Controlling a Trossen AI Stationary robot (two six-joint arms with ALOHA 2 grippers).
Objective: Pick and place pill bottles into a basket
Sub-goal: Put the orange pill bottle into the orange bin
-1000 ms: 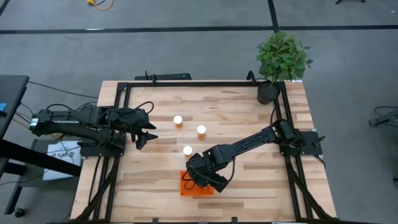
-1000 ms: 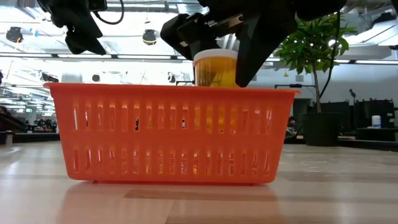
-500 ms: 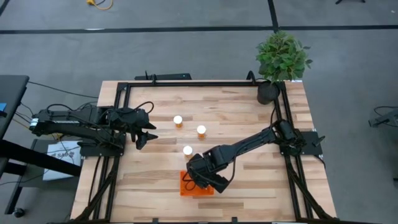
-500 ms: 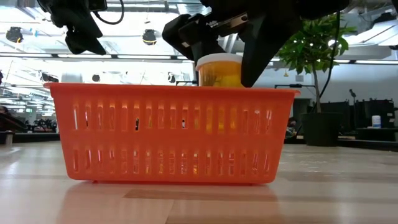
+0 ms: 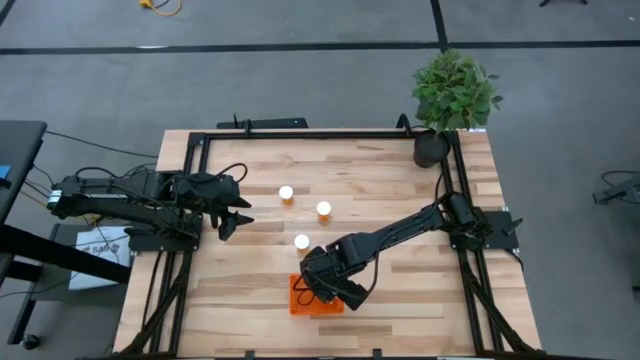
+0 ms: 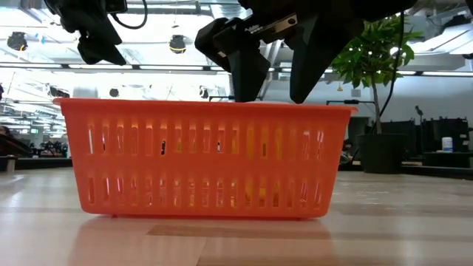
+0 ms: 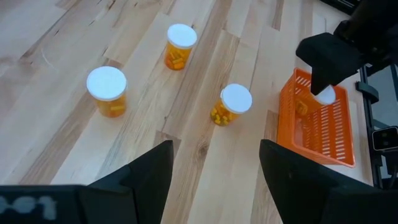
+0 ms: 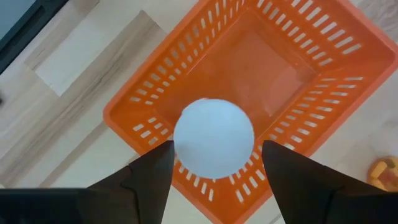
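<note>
The orange basket (image 6: pixel 199 155) stands near the table's near edge (image 5: pixel 296 302). My right gripper (image 6: pixel 279 81) hangs over it, fingers pointing down and apart, with nothing between their tips. One pill bottle's white cap (image 8: pixel 214 137) shows below them inside the basket, also in the left wrist view (image 7: pixel 324 94). Whether it stands on the basket's floor, I cannot tell. Three more orange bottles (image 5: pixel 286 193) (image 5: pixel 323 209) (image 5: pixel 301 241) stand upright on their bases mid-table. My left gripper (image 5: pixel 240 212) waits open at the table's left side.
A black plant pot (image 5: pixel 432 148) with a green plant stands at the far right corner. A black frame rail (image 5: pixel 300 133) runs around the table. Bare wood lies between the three bottles and the basket.
The bottle held above the basket's rim between my right gripper's fingers has dropped below the rim into the basket. The gripper has let go and stayed at about the same height over the basket.
</note>
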